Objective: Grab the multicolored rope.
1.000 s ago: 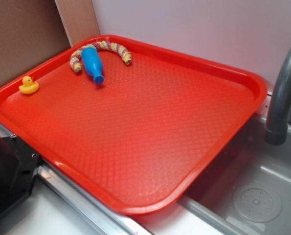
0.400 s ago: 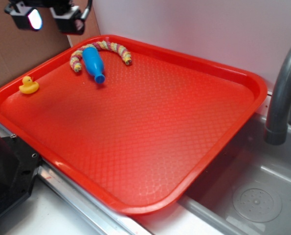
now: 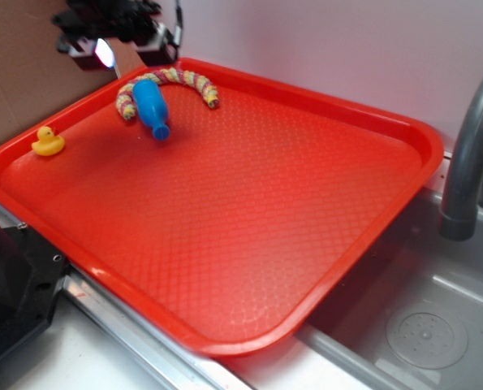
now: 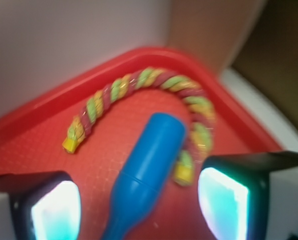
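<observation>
Red textured tray (image 3: 249,219): I see the braided multicolored rope (image 3: 173,80) arching along its far-left corner, both ends pointing inward; gripper (image 4: 138,205) hovers, fingers apart.

Black hand (image 4: 138,200) with two blocky fingers (image 4: 43,205) (pads glowing cyan-white), thin black cable.
</observation>
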Available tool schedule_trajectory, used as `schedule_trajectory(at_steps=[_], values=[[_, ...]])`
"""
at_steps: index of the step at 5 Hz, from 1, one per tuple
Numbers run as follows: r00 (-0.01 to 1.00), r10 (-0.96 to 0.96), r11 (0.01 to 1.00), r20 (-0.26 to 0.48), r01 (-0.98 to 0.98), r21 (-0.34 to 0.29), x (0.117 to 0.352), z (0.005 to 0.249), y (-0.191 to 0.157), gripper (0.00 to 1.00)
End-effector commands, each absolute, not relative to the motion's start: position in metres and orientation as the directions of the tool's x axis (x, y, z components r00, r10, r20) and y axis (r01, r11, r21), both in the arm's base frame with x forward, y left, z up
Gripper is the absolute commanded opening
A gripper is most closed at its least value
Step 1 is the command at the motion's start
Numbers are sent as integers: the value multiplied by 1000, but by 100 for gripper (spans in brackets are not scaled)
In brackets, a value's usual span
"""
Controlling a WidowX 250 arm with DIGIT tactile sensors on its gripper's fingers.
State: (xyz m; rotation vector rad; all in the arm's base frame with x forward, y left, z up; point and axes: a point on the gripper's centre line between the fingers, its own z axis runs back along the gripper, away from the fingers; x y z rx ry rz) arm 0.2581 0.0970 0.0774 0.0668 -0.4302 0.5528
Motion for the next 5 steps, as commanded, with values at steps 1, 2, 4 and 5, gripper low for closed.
schedule_trajectory(at_steps=[1, 2, 4, 5], values=[[774, 427, 892, 468, -444, -80, 307, 65, 101, 100], [792, 407, 908, 455, -406, -106, 315, 64, 91, 100], [869, 278, 957, 409, -285, -46, 319, 40, 85, 100], [897, 255, 964, 361, -264, -25, 314, 35, 89, 100]])
